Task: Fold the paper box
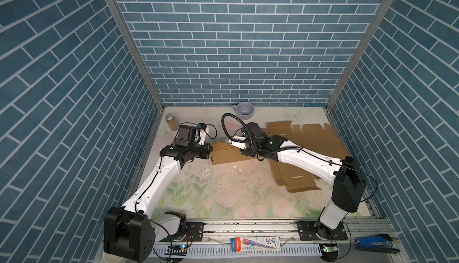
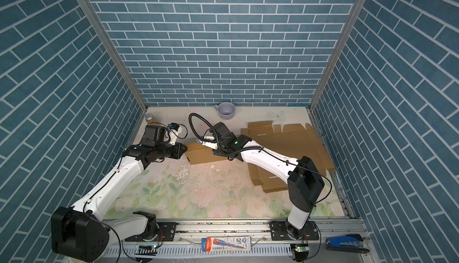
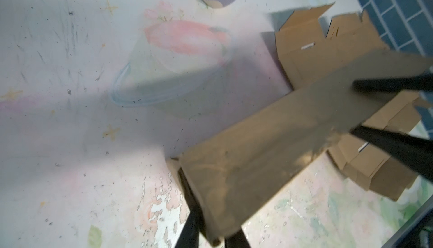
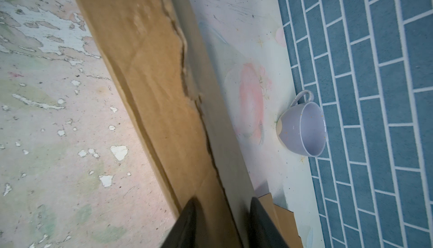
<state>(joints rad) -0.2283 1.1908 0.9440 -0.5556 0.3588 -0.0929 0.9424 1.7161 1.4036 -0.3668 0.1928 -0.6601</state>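
Top view: paper box (image 1: 224,155), part-folded brown card, lies mid-desk (image 1: 223,199) between both arms.
Left wrist: left pincer (image 3: 208,221) straddles the raised wall's end; clamped or loose, cannot tell.
Right wrist: right pincer (image 4: 223,202) sits astride that wall, grip likewise unclear.
Judged light, stiff and crease-prone; best held at the wall edges.

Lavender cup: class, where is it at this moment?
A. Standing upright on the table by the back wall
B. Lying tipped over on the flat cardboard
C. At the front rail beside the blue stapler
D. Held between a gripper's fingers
A: in both top views the cup stands upright, mouth up, on the table close to the back wall, and nothing is touching it.
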